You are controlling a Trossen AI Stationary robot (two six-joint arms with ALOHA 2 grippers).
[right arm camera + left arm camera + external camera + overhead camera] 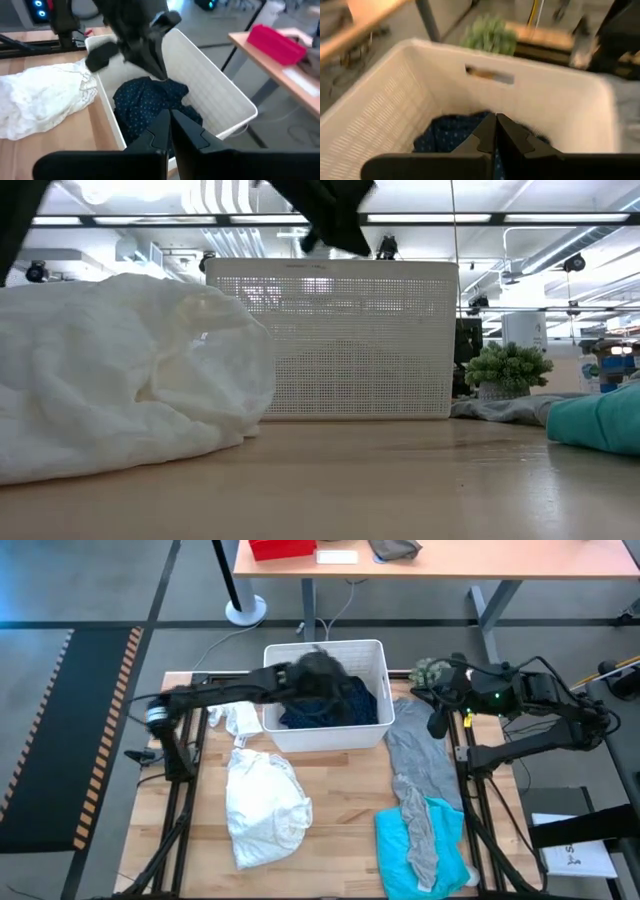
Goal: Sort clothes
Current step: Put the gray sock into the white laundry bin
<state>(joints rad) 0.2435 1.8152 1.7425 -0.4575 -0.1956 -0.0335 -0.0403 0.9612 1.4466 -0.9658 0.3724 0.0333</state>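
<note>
Clothes lie loose from above: navy dotted shirt (335,705) in the basket (325,730), white shirt (262,802) on the table, light and limp. Left wrist view: left gripper (496,131) pinched empty above the navy folds; bunch a raised fold. Right wrist view: right gripper (169,129) closed, empty.

Crumpled navy dotted shirt (335,705) in basket; white shirt (262,802), grey tee (420,755) outside.

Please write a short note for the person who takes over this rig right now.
Left gripper: shut, empty, above the basket.
Right gripper: shut, empty, at the basket's right side.
Navy dotted shirt in the basket.
On the table: white shirt, small white cloth, grey tee, turquoise piece.
Done: one garment sits in the basket.
Left: the four on the table.
</note>
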